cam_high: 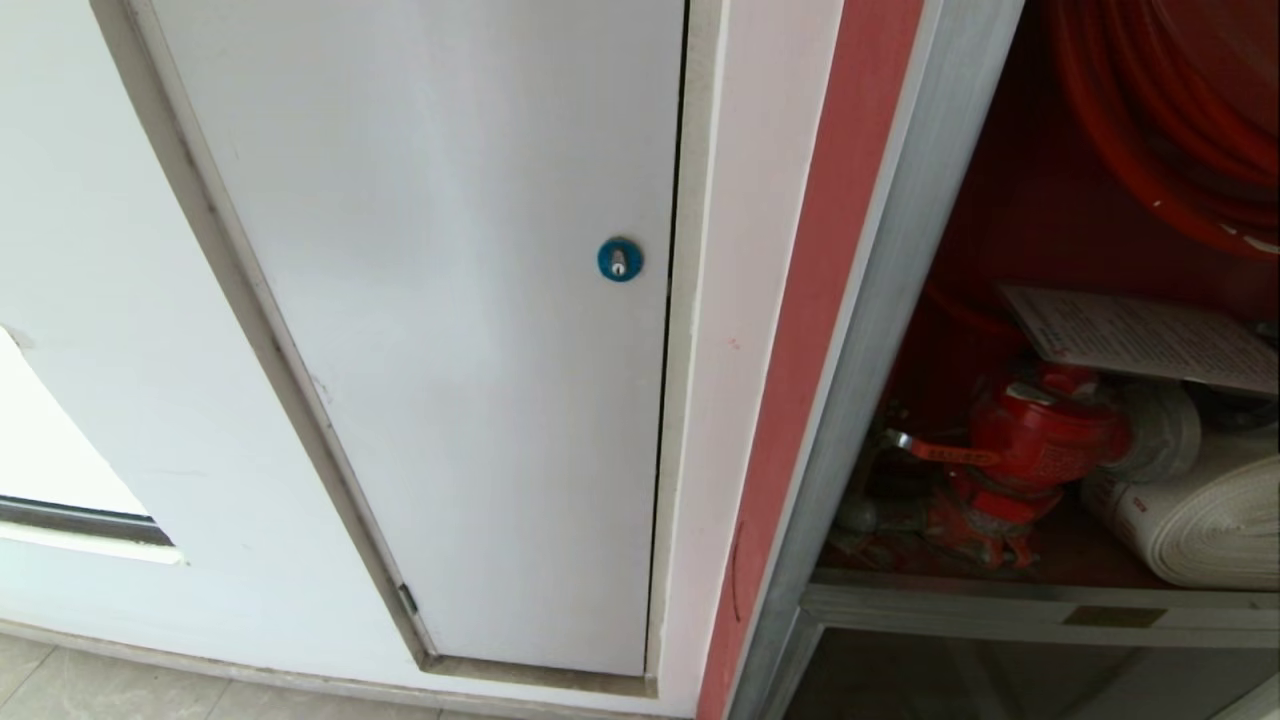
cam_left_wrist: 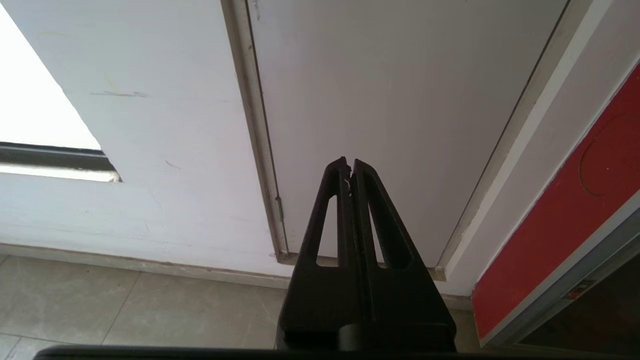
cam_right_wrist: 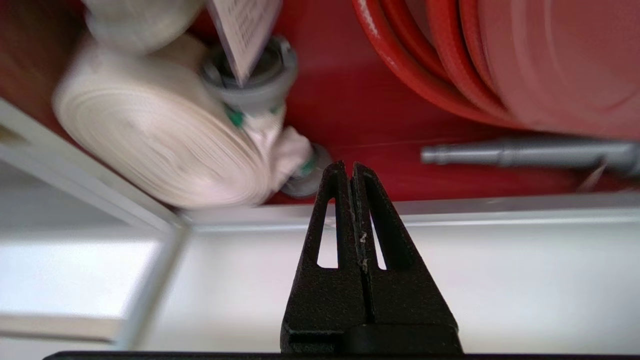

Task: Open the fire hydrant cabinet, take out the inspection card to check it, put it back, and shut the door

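Head view: cabinet (cam_high: pixel 900 300) stands open at the right, silver frame, red inside. No arm shows here. Card (cam_high: pixel 1140 335) lies inside the cabinet, tilted, resting above the red valve (cam_high: pixel 1030 440) and the white hose roll (cam_high: pixel 1210 520); part of it runs past the edge of view. Red reel (cam_high: pixel 1170 110) hangs above the card. White panel (cam_high: pixel 450 330) with its round blue lock (cam_high: pixel 619 259) sits beside the cabinet, on the far side of a red strip (cam_high: pixel 820 330). The glass door is seen in the right wrist view.

Right wrist view: right gripper (cam_right_wrist: pixel 351 167), fingers pressed together, nothing between them, sits in front of the cabinet's silver frame (cam_right_wrist: pixel 450 210), tips level with the red interior. Beyond the tips: hose roll (cam_right_wrist: pixel 160 145) with grey coupling (cam_right_wrist: pixel 255 85), a corner of the card (cam_right_wrist: pixel 245 30) just over the coupling, reel (cam_right_wrist: pixel 500 55), grey nozzle (cam_right_wrist: pixel 525 152) under the reel. Gripper is apart from the card.

Left wrist view: left gripper (cam_left_wrist: pixel 350 162), fingers closed and empty, points at the lower part of the white panel (cam_left_wrist: pixel 400 100), well away from the cabinet, whose red strip (cam_left_wrist: pixel 575 215) shows at the edge. Tiled floor (cam_left_wrist: pixel 125 310) below the panel.
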